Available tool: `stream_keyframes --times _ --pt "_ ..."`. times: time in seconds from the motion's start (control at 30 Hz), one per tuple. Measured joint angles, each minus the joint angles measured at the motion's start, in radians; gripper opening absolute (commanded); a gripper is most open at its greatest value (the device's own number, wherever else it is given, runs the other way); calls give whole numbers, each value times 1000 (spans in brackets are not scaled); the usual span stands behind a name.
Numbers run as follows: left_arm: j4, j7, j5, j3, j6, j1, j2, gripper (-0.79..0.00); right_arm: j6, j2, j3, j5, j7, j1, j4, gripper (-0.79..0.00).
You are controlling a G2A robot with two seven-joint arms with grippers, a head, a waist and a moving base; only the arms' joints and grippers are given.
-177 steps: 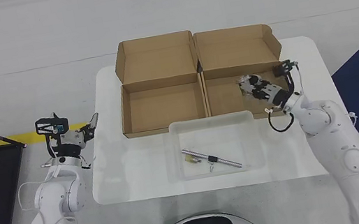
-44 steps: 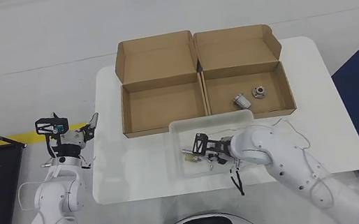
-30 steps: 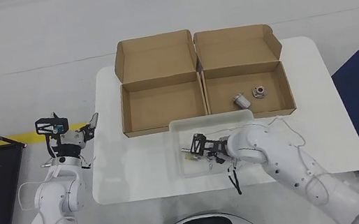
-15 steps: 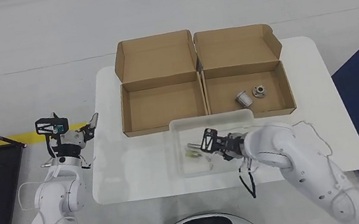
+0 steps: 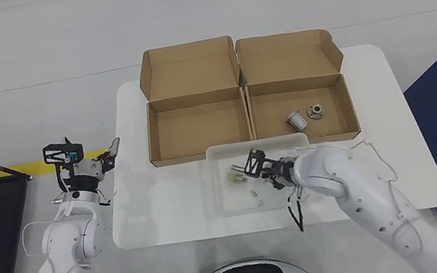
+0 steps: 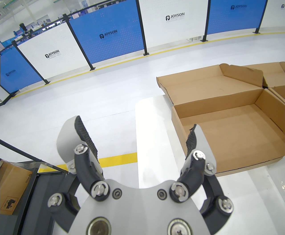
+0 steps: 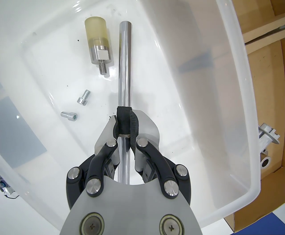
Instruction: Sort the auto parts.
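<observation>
**Fig.** R end effector (image 7: pixel 123 133) is clamped tight on the steel rod (image 7: pixel 124 66), with pads pinching the shaft part-way along. The rod therefore lies in line w/ the wrist axis, inside the white bin (image 7: pixel 233 89). Whether it is clear of the bin floor cannot be told.

Beside it in the bin are a stud-ended bumper (image 7: pixel 98 44) and two cap screws (image 7: pixel 84 98).

R box (image 5: pixel 298 94) holds two cast parts (image 5: pixel 294 118). L box (image 5: pixel 197 127) is prob. the rod's destination – long stock kept apart from castings.

R arm has its elbow bent, forearm across the bin's near-right corner and wrist low.

L arm is off the surface (image 5: pixel 169 204) at its left edge. L end effector (image 6: pixel 138 142) is spread wide, gripping nothing.
</observation>
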Motion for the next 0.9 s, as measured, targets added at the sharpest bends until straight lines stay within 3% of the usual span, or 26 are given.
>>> stream_keyframes --times 0.1,0.17,0.53,0.73,0.9 --pt "0 0 0 0 0 0 0 0 3 -4 -16 4 15 14 18 -767" --pt "0 0 0 0 0 0 0 0 4 -7 -28 7 25 26 30 -683" --pt "0 0 0 0 0 0 0 0 9 -15 -60 28 62 64 55 -696" --pt "0 0 0 0 0 0 0 0 22 -21 -78 35 70 90 80 -579" --pt "0 0 0 0 0 0 0 0 37 -23 -79 36 59 101 83 -551"
